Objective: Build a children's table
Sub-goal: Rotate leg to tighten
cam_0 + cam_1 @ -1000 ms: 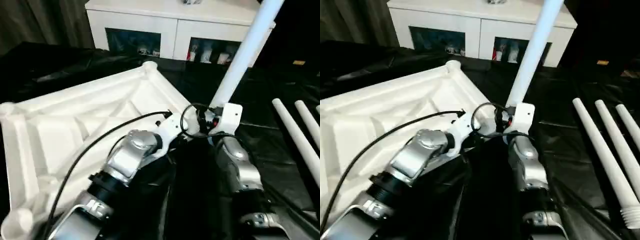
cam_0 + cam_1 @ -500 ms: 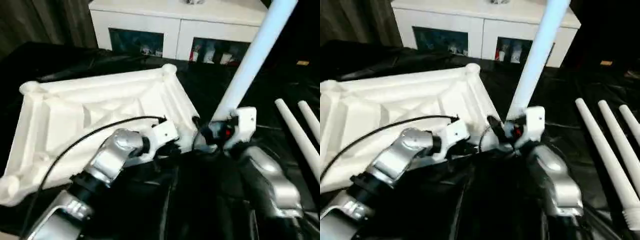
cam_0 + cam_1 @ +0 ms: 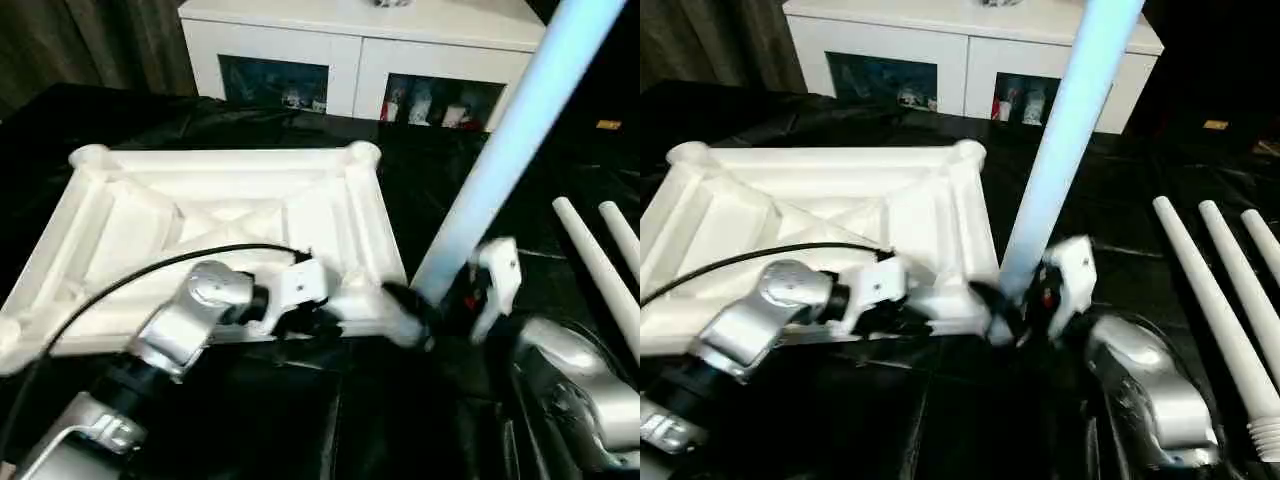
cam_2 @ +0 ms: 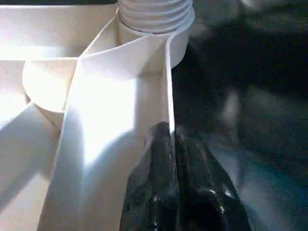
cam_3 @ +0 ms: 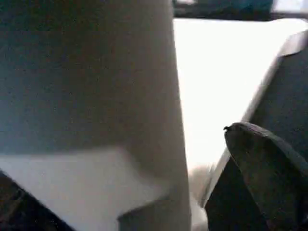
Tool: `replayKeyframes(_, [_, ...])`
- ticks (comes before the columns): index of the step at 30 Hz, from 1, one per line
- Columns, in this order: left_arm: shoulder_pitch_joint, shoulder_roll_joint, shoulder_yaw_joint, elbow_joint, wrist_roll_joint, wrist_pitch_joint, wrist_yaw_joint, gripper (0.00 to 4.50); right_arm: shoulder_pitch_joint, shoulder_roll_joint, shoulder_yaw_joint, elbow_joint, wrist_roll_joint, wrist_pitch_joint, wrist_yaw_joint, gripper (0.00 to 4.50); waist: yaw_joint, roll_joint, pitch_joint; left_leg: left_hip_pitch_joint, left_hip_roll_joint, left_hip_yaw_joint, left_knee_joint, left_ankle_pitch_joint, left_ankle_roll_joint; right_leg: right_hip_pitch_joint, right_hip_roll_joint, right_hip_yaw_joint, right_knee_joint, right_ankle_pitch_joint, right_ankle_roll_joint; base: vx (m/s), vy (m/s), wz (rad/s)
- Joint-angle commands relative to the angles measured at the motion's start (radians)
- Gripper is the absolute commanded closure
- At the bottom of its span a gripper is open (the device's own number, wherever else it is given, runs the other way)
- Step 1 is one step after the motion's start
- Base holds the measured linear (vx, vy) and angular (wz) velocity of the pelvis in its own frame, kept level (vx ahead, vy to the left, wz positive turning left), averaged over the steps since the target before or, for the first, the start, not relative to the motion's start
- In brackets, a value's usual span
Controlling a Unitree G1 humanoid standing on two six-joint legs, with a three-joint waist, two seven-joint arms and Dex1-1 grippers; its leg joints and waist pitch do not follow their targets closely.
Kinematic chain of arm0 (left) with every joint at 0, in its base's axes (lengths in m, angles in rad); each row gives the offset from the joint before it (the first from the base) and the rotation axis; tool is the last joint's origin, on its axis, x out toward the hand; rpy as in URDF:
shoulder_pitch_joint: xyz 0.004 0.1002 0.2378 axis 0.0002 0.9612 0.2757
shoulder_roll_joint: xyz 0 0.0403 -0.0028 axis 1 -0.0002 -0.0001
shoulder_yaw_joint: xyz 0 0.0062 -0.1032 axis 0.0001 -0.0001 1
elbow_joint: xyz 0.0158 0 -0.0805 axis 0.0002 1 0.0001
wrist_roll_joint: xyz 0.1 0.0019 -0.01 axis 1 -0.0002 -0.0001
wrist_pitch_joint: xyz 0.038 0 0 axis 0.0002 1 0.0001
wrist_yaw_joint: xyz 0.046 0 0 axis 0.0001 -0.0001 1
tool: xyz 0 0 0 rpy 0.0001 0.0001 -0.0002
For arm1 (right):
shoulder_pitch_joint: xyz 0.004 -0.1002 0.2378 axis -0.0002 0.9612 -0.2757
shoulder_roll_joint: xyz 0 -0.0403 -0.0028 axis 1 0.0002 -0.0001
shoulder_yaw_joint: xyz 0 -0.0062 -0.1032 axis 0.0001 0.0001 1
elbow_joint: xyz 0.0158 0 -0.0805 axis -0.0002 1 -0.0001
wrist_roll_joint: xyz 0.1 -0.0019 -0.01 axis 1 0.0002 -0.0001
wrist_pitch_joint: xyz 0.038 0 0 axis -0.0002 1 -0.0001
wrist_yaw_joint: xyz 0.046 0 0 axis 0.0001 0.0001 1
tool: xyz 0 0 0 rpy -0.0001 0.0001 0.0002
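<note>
1. The tabletop (image 3: 225,215) lies ribbed underside up on the black cover (image 3: 120,120), and everything else sits around it.
2. 1 leg (image 3: 520,140) stands up from the tabletop's near corner on the robot's right, leaning away from the tabletop toward the right.
3. In the left wrist view, the leg's threaded end (image 4: 155,12) sits in the round corner socket (image 4: 159,41) at that corner.
4. The left gripper (image 4: 172,144) has its fingers pinched together on the tabletop's thin raised rim (image 4: 169,86), just short of that socket.
5. The left forearm (image 3: 185,325) reaches across the tabletop's near edge, a black cable (image 3: 120,285) arching over the ribs.
6. The right gripper (image 3: 1025,300) stands with fingers spread wide at the foot of the standing leg; 1 black finger (image 5: 269,159) shows apart from the tube, not pressing it.
7. 2 spare legs (image 3: 600,265) lie on the black cover well to the right of the tabletop; the right eye view shows a third (image 3: 1265,245).
8. Beyond the tabletop's far edge stands a white cabinet (image 3: 350,45) with dark glass doors.
</note>
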Motion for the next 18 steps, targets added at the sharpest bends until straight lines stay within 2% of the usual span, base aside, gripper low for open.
replayKeyframes(1, [-0.001, 0.004, -0.006, -0.027, -0.013, -0.019, -0.031, 4.5, 0.009, -0.021, 0.017, -0.032, 0.004, 0.013, 0.037, 0.1, 0.0, 0.002, -0.06, 0.029, 0.074, -0.03, -0.07, -0.138, 0.06, 0.036, -0.075, 0.042, -0.047, 0.027, -0.292, 0.0, 0.0, 0.0])
replayKeyframes(5, [-0.001, 0.021, -0.003, -0.021, -0.018, -0.027, -0.049, 4.5, 0.018, -0.04, 0.018, -0.038, 0.0, 0.008, 0.058, 0.1, -0.001, 0.004, -0.057, 0.031, 0.075, -0.031, -0.073, -0.18, 0.028, 0.032, -0.075, 0.044, -0.052, -0.043, -0.281, 0.0, 0.0, 0.0])
replayKeyframes(8, [-0.002, 0.032, 0.002, -0.011, -0.019, -0.038, -0.064, 4.5, 0.023, -0.057, 0.012, -0.037, 0.003, -0.001, 0.077, 0.1, 0.0, 0.004, -0.058, 0.03, 0.073, -0.031, -0.072, -0.188, 0.019, 0.033, -0.075, 0.046, -0.053, -0.048, -0.276, 0.0, 0.0, 0.0])
replayKeyframes(10, [-0.003, 0.034, 0.003, -0.009, -0.02, -0.04, -0.067, 4.5, 0.025, -0.063, 0.011, -0.038, 0.005, -0.004, 0.082, 0.1, 0.001, 0.003, -0.059, 0.03, 0.073, -0.031, -0.071, -0.18, 0.021, 0.033, -0.076, 0.046, -0.051, -0.035, -0.278, 0.0, 0.0, 0.0])
replayKeyframes(11, [-0.005, 0.037, 0.004, -0.004, -0.021, -0.043, -0.07, 4.5, 0.028, -0.069, 0.005, -0.037, 0.006, -0.01, 0.089, 0.1, 0.003, 0.007, -0.06, 0.029, 0.072, -0.031, -0.069, -0.173, 0.023, 0.034, -0.077, 0.045, -0.05, -0.026, -0.28, 0.0, 0.0, 0.0])
replayKeyframes(13, [-0.007, 0.04, 0.006, 0.0, -0.022, -0.045, -0.072, 4.5, 0.032, -0.074, -0.002, -0.033, 0.007, -0.017, 0.096, 0.1, 0.002, 0.005, -0.062, 0.027, 0.071, -0.031, -0.068, -0.153, 0.033, 0.036, -0.075, 0.044, -0.046, 0.008, -0.286, 0.0, 0.0, 0.0])
replayKeyframes(14, [-0.008, 0.04, 0.006, 0.001, -0.022, -0.045, -0.073, 4.5, 0.033, -0.076, -0.004, -0.032, 0.006, -0.018, 0.099, 0.36, 0.002, 0.005, -0.062, 0.027, 0.072, -0.031, -0.067, -0.152, 0.035, 0.036, -0.075, 0.043, -0.045, 0.011, -0.288, 0.0, 0.0, 0.0])
replayKeyframes(16, [-0.008, 0.041, 0.007, 0.001, -0.021, -0.045, -0.074, 4.5, 0.036, -0.079, -0.003, -0.03, 0.003, -0.02, 0.102, 0.36, 0.001, 0.007, -0.062, 0.028, 0.072, -0.032, -0.067, -0.149, 0.039, 0.036, -0.075, 0.043, -0.045, 0.015, -0.293, 0.0, 0.0, 0.0])
replayKeyframes(18, [-0.01, 0.041, 0.008, 0.005, -0.019, -0.048, -0.078, 4.5, 0.043, -0.088, 0.006, -0.027, -0.005, -0.026, 0.112, 0.61, 0.002, 0.006, -0.062, 0.027, 0.072, -0.031, -0.066, -0.151, 0.042, 0.037, -0.076, 0.043, -0.045, 0.015, -0.297, 0.0, 0.0, 0.0])
